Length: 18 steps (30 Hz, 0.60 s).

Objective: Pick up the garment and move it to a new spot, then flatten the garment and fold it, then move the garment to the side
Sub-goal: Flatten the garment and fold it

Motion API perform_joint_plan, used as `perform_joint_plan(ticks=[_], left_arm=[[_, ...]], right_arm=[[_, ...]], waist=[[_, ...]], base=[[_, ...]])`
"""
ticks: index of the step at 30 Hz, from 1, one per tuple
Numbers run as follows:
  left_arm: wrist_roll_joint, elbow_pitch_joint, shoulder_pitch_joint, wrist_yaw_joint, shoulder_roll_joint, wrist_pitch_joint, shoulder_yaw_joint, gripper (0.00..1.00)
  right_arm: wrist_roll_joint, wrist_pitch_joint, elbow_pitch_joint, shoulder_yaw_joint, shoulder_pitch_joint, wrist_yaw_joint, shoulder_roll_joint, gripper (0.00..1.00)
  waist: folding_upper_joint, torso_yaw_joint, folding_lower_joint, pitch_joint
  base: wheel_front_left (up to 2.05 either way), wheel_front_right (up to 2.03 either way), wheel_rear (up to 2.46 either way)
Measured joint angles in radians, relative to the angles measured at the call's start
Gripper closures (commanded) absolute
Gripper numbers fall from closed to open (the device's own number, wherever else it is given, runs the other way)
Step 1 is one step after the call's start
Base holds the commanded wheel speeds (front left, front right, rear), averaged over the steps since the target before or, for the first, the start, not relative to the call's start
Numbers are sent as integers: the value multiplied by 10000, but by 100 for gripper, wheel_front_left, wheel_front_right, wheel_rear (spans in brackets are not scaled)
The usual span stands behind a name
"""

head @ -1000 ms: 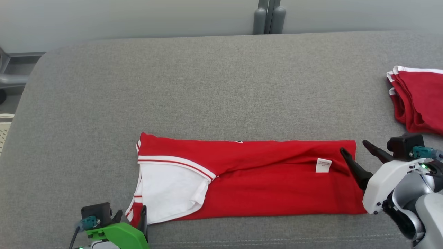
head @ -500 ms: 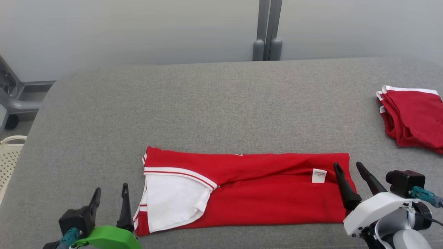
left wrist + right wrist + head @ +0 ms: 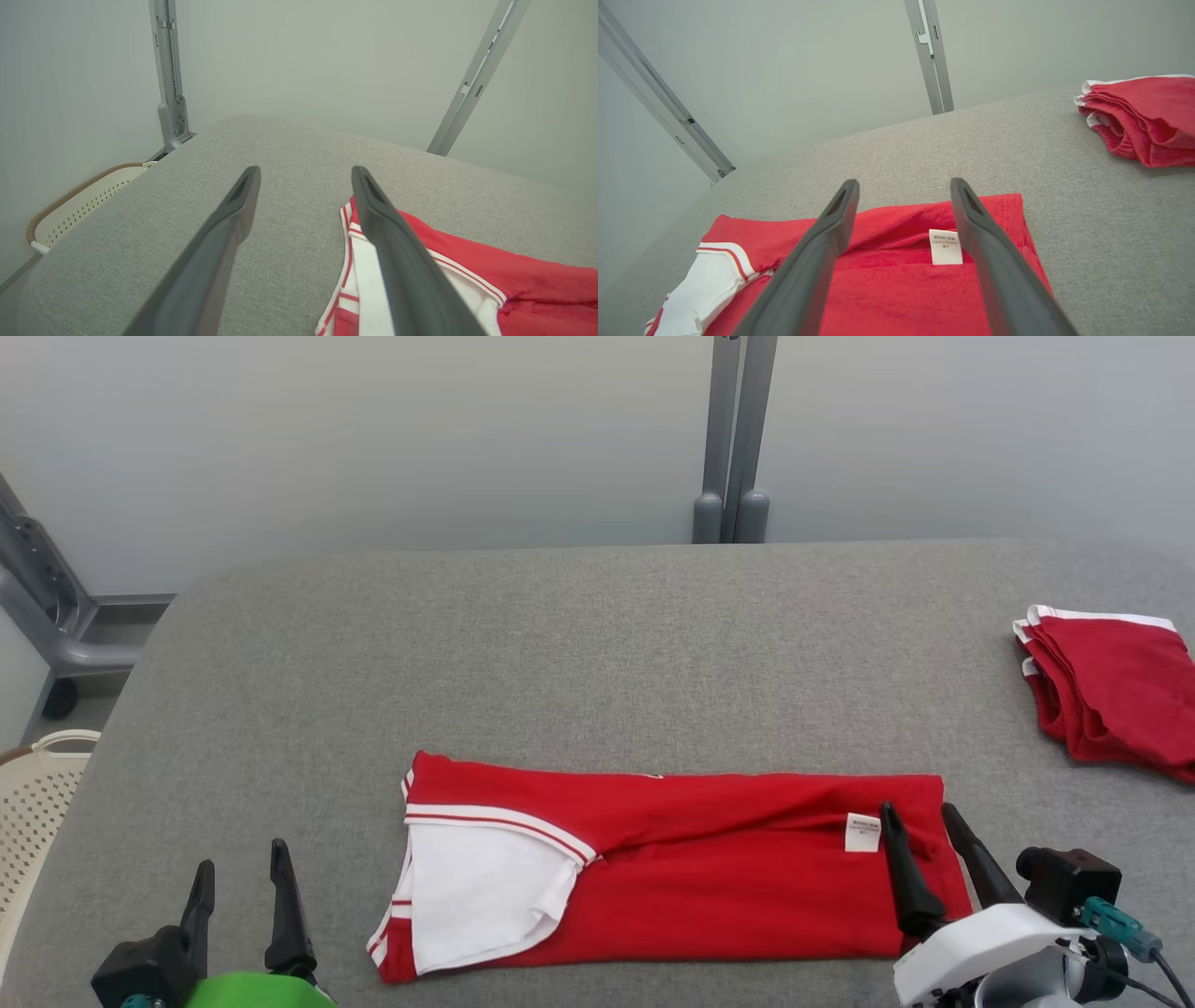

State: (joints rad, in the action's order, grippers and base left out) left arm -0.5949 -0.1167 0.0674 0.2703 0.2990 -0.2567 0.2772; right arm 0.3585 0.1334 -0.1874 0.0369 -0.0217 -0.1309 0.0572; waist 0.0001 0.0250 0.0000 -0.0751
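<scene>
Half done, by my reckoning: the garment (image 3: pixel 709 868) lies as a long folded band at six o'clock on the grey surface (image 3: pixel 560 663), left gripper (image 3: pixel 241 857) at seven and right gripper (image 3: pixel 919 808) at five both spread empty, with crosswise folds and the move aside left.

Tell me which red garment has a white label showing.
The long garment lying in the middle, its label near its right end. The other is a folded pile at the far right, white trim but no label showing.
</scene>
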Motion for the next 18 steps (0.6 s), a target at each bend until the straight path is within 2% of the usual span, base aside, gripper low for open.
perform_joint_plan(ticks=[4,9,18], left_arm=[[-17,21,274,-516,-40,-42,-372,0],[414,-215,546,-905,63,-48,-240,0],[853,-518,727,-993,-6,-56,71,0]], right_arm=[[17,196,-249,104,-49,0,-52,0],[-416,159,-552,579,-43,0,-73,0],[-598,144,-890,692,-46,0,-77,0]], waist=[[0,89,0,-144],[0,144,0,-161],[0,130,0,-115]], base=[[0,0,0],[0,0,0],[0,0,0]])
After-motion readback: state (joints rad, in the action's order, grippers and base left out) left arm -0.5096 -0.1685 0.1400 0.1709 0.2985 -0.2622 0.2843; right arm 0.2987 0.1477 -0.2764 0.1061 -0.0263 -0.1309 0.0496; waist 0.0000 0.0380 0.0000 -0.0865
